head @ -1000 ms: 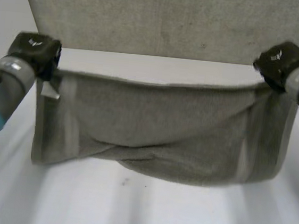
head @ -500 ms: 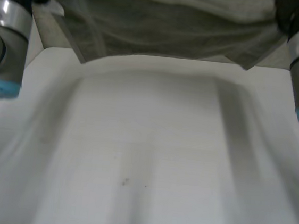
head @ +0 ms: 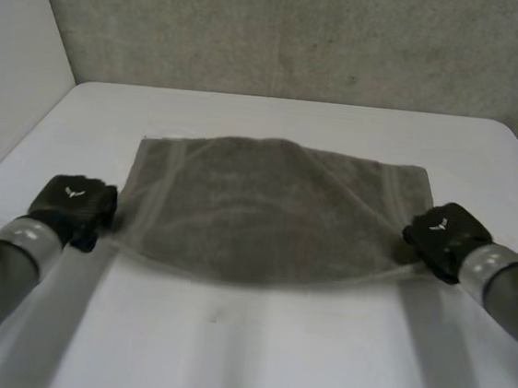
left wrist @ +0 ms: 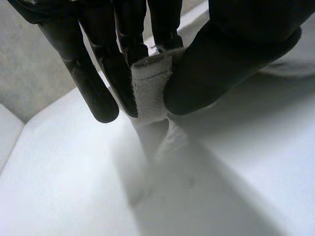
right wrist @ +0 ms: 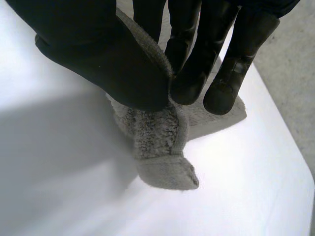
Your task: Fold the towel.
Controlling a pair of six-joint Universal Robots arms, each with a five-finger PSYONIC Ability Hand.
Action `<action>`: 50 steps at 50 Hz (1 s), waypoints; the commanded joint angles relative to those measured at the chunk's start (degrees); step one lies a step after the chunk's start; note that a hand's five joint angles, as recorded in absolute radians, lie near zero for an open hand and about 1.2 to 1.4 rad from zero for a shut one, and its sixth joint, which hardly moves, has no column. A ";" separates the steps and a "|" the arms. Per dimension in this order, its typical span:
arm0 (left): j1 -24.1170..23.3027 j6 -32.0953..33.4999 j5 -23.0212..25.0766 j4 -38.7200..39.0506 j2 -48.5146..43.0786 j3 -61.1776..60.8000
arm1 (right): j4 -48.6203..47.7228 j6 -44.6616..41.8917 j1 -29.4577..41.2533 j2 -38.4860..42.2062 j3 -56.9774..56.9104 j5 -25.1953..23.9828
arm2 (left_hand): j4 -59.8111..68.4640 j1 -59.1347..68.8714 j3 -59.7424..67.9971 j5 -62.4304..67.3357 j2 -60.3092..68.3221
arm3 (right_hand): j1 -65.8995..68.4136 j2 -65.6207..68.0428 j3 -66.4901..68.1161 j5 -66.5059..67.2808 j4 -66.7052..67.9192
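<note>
Two hands, one towel, both gripping it. Half a second ago the towel hung high off the table, close to the head camera between the arms. Now it lies spread on the table's middle, reaching toward the table's far edge. Its long axis runs side to side across the table, parallel to that far edge, with a paler stripe near each short end. Left hand pinches the towel's near left corner between thumb and fingers, low over the table's left side. Right hand pinches the near right corner likewise, over the table's right side. Near edge bows toward the table's front between them.
</note>
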 commanded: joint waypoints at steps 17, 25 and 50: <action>4.29 2.82 5.15 -4.52 12.95 -0.36 | -2.28 -8.49 -2.84 -7.68 -0.35 -2.67 | 10.22 12.40 10.31 10.93 10.26 | 7.71 4.65 2.19 9.11 2.14; 2.62 2.21 2.17 -0.54 -5.86 12.28 | -12.75 -8.14 -0.04 7.44 -8.43 1.72 | 10.22 12.40 10.31 10.93 10.26 | 7.71 4.65 2.19 9.11 2.14; -4.77 2.12 -7.68 0.25 -36.39 44.13 | -25.86 -7.97 1.73 30.15 -26.90 1.99 | -59.78 -57.60 -59.69 -59.07 -59.74 | -62.29 -65.35 -67.81 -60.89 -67.86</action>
